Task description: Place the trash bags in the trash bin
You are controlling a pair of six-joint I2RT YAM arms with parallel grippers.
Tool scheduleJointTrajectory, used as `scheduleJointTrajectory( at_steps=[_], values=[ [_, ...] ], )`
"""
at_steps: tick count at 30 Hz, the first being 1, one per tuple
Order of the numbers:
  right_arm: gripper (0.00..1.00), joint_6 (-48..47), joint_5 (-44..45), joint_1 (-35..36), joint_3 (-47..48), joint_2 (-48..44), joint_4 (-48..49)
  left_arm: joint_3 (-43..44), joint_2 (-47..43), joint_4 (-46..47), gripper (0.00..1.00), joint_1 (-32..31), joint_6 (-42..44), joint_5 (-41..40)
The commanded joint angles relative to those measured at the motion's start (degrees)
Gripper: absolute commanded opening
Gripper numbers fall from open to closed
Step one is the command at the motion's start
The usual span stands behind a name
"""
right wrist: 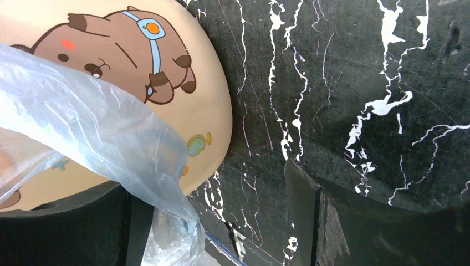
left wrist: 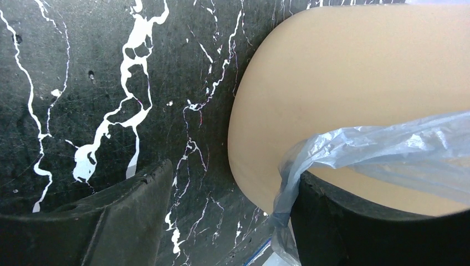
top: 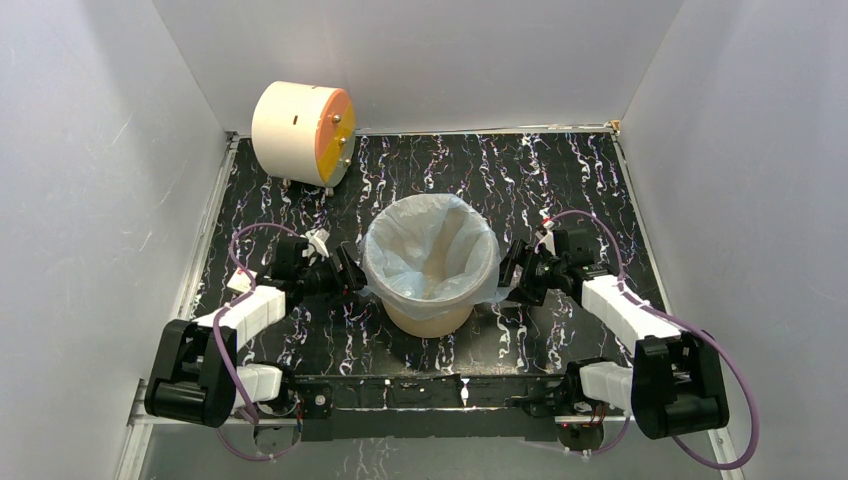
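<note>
No readable text; the trash bin (right wrist: pixel 208 105) shows only a cartoon animal (right wrist: pixel 122 50).

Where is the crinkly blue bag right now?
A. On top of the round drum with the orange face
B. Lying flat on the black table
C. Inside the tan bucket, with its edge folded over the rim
C: the top view shows the blue bag spread open inside the tan bucket, its edge draped over the rim.
</note>
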Motion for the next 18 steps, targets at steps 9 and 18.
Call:
scheduleJointTrajectory(
  at_steps=[9,18],
  values=[
    [0.89,3.47,2.96,0.21,5.17,5.14,-1.53,-3.33,-2.31,4.05,0.68,-0.60,-1.91,-2.32],
    [0.89,1.51,3.35,0.19,6.70,8.71,-1.20,-7.59,-2.84,8.49,0.57,-2.88,-5.38,-3.70]
  ],
)
